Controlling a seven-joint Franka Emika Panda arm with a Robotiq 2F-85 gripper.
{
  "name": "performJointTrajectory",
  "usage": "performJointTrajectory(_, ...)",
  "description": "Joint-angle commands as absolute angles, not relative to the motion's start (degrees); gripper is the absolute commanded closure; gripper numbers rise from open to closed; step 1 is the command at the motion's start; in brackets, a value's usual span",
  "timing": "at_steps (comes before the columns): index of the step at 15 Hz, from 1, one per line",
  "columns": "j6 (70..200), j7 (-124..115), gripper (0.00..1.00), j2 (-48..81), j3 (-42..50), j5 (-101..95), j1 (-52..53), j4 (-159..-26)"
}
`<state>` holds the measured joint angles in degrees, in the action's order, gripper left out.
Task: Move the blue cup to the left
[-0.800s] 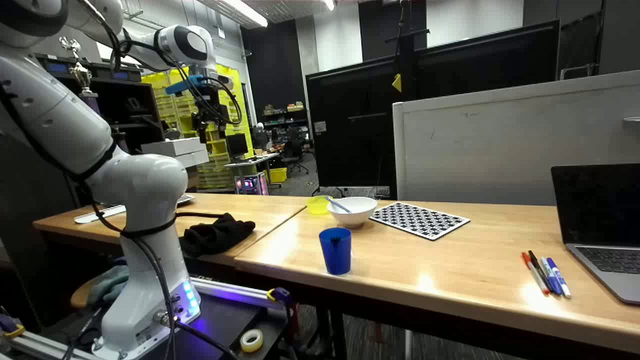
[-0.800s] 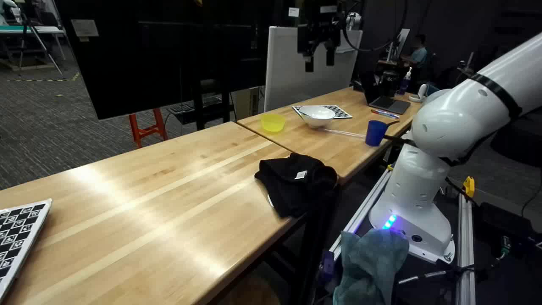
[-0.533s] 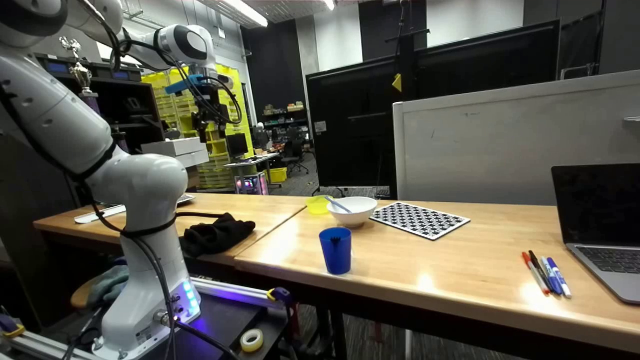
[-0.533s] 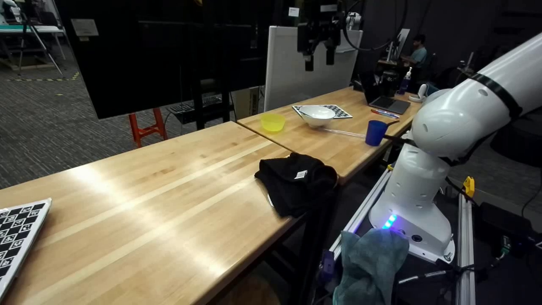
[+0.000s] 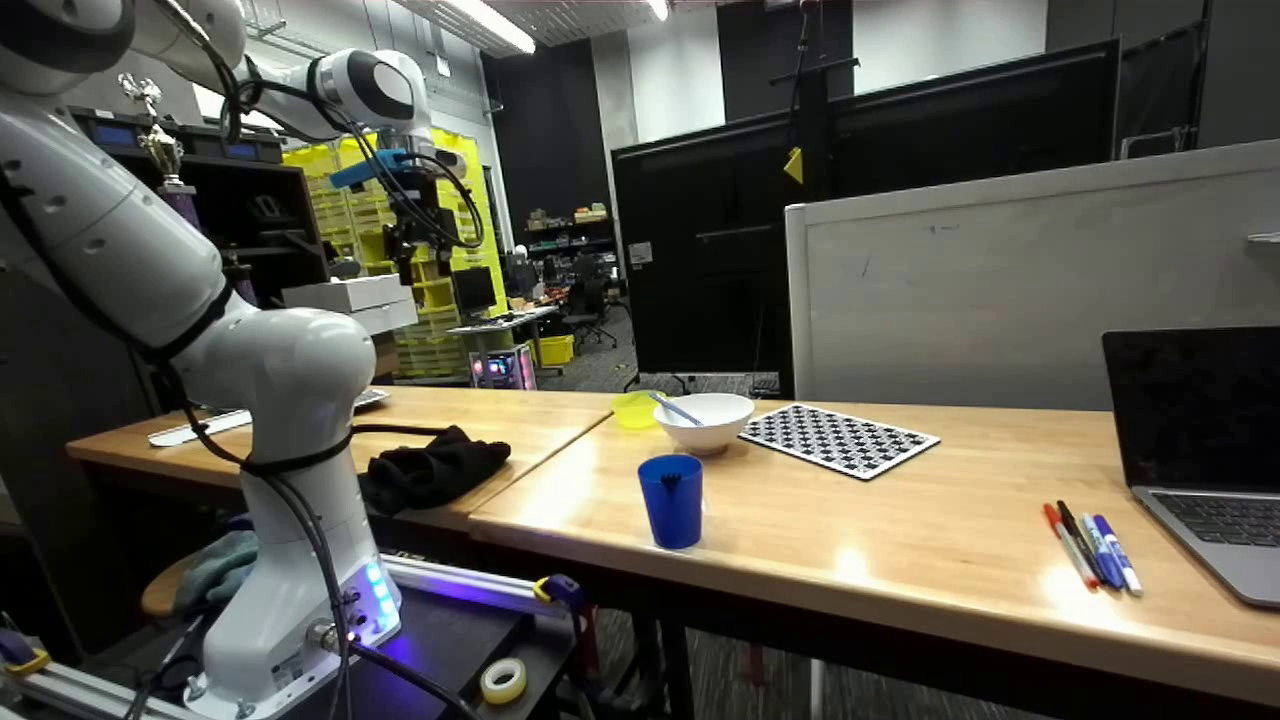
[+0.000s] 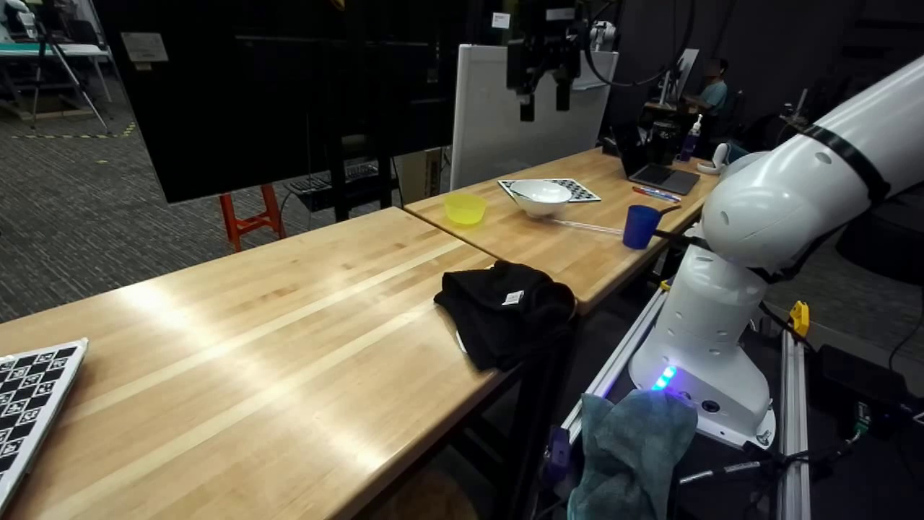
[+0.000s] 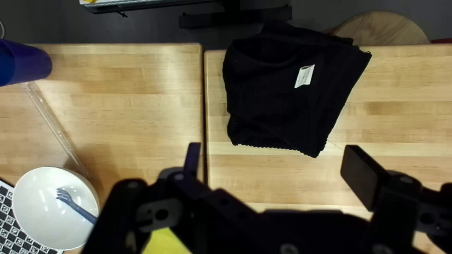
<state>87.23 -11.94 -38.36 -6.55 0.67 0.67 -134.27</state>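
Pale wood tops the table [image 6: 238,347], its two sections meeting at a seam. Beside it, in both exterior views, stands the white robot arm [image 5: 290,370]. A black garment [image 6: 505,318] (a small white tag [image 7: 304,76] facing up) lies rumpled just beside the seam, partly over the table's edge. On the other section lies a checkered board [image 5: 840,440], a white bowl [image 5: 712,437] at its corner, overlapping it in the wrist view. Above the table hangs the end effector [image 7: 277,165], its two fingers well apart. A yellow bowl [image 6: 465,209] stands near the white one. The blue cup [image 5: 675,515] stands upright near the table's edge on the robot's side, well apart from the end effector; in the wrist view the frame cuts it off. A dark utensil [image 6: 670,209], its kind too small to tell, pokes out at its rim. A blue-grey fork [image 7: 78,209] rests inside the white bowl, handle over the rim.
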Motion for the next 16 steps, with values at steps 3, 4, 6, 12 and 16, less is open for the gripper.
performJointTrajectory(3, 87.13, -11.43, 0.0, -38.84, -5.9, -0.06, 0.41, -134.73)
performJointTrajectory(4, 87.24, -11.08, 0.0, -39.14, -5.5, -0.32, 0.25, -135.0)
performJointTrajectory(6, 87.45, -10.04, 0.0, -39.97, -4.09, -1.18, -0.27, -135.94)
performJointTrajectory(12, 86.47, -6.07, 0.0, -41.58, 1.84, -6.0, -3.45, -139.17)
performJointTrajectory(16, 86.01, -2.73, 0.0, -42.66, 6.13, -9.45, -6.49, -141.16)
